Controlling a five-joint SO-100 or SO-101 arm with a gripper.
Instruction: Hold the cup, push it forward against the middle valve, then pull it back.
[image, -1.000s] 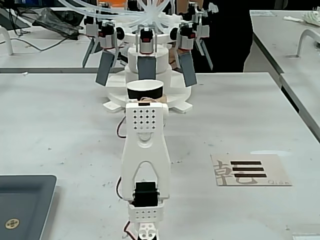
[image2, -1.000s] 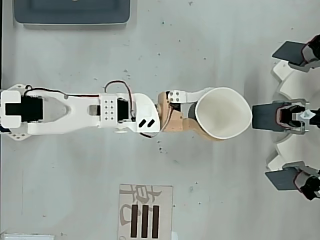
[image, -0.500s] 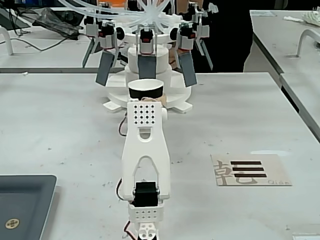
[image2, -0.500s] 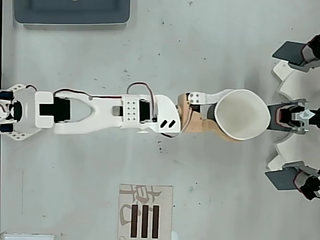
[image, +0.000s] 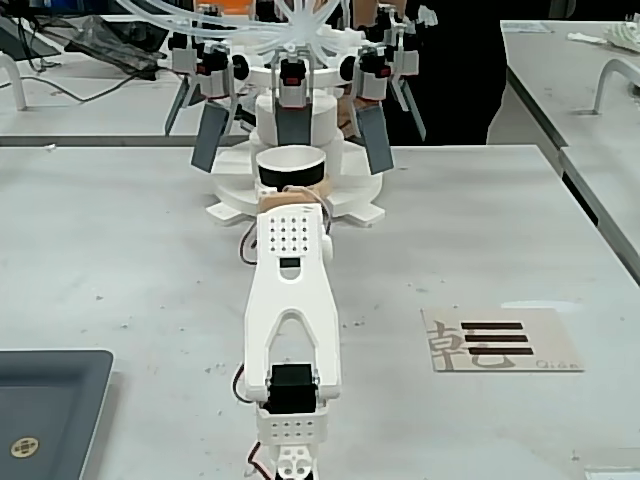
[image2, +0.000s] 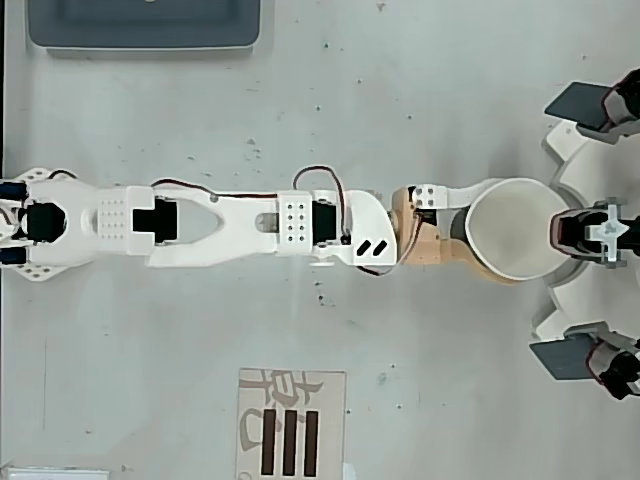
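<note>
The cup (image: 290, 164) is black with a white rim; the overhead view shows its white inside (image2: 515, 228). My gripper (image: 290, 188) (image2: 495, 230) is shut on the cup, with a white finger (image2: 455, 194) on one side and a tan finger (image2: 445, 255) on the other. The middle valve (image: 297, 124), an upright grey paddle under a red-and-black head (image2: 590, 230), stands directly behind the cup. From overhead, the cup's rim reaches the valve's head, with no visible gap. The arm stretches straight from its base to the cup.
Slanted grey paddles (image: 210, 135) (image: 372, 140) flank the middle one on a white round rig base (image: 230, 205). A dark grey tray (image: 50, 410) (image2: 145, 25) lies near the arm's base. A card with black bars (image: 500, 340) (image2: 290, 425) lies on the table.
</note>
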